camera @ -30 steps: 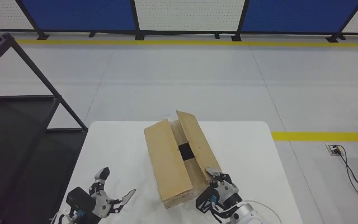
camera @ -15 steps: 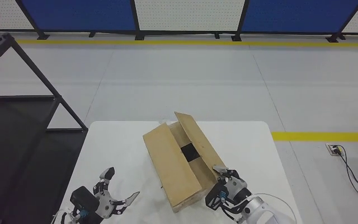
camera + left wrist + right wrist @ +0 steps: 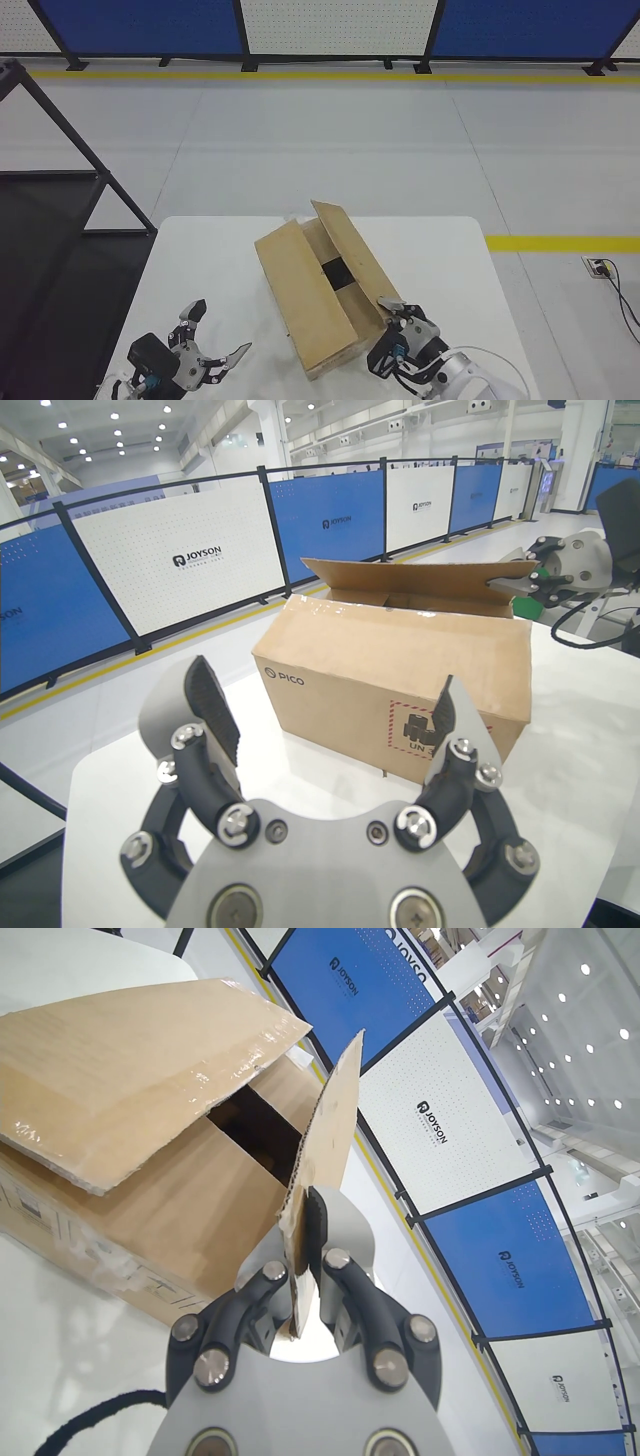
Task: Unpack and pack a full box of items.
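One cardboard box (image 3: 315,300) sits slantwise near the middle of your white tabletop (image 3: 210,260), and everything below is placed from it. The flat flap (image 3: 300,290), on the box's side toward your left hand (image 3: 325,695), lies down across the top, with bits of clear tape along its torn edge. The raised flap (image 3: 330,1118), on the box's opposite long side, stands tilted up and away from the opening. Between the two flaps you see a dark gap (image 3: 337,272) into the box; what lies inside is too dark to tell.

Your right hand (image 3: 302,1208) is at the box's near corner on the raised flap's side. Its fingers (image 3: 345,1223) are clamped together on the near end of that flap, one on each face of the cardboard, with the corrugated edge running up between them.

Your left hand hangs over the tabletop, apart from the box, off the long side under the flat flap and toward the box's near end. Its fingers (image 3: 210,695) are spread wide with nothing between them, pointing at that long side wall, which carries a red-bordered label.
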Controlling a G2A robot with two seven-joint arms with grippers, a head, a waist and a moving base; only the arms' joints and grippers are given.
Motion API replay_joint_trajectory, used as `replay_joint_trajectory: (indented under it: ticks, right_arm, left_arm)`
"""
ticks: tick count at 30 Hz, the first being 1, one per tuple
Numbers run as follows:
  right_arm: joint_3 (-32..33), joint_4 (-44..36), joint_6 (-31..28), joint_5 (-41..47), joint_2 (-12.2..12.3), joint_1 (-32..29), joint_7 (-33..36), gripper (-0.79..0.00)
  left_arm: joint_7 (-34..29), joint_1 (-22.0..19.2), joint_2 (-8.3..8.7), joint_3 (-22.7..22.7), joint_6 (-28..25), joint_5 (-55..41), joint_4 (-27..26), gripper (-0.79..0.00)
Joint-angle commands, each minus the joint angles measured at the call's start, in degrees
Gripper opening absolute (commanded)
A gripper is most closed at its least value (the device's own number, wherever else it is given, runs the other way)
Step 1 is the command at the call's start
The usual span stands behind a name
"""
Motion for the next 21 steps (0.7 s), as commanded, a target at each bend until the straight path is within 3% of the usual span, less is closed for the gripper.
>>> replay_joint_trajectory:
  ticks: [1, 10, 21]
  right_arm:
    - [0.46, 0.06, -0.49, 0.61, 0.14, -0.13, -0.81, -0.785]
    - [3.61, 2.29, -10.16, 5.17, 1.27, 1.61, -6.01, -0.785]
    - [6.82, 5.54, -14.85, 11.98, 2.39, 2.44, -12.75, -0.785]
  left_arm:
    - [0.17, 0.07, 0.01, 0.0, -0.11, -0.23, -0.02, 0.0]
    - [0.83, 0.24, 0.08, 0.55, -0.84, 0.2, -0.32, 0.0]
    - [1.9, 0.59, 0.21, 0.4, -1.34, 0.39, -0.33, 0.0]
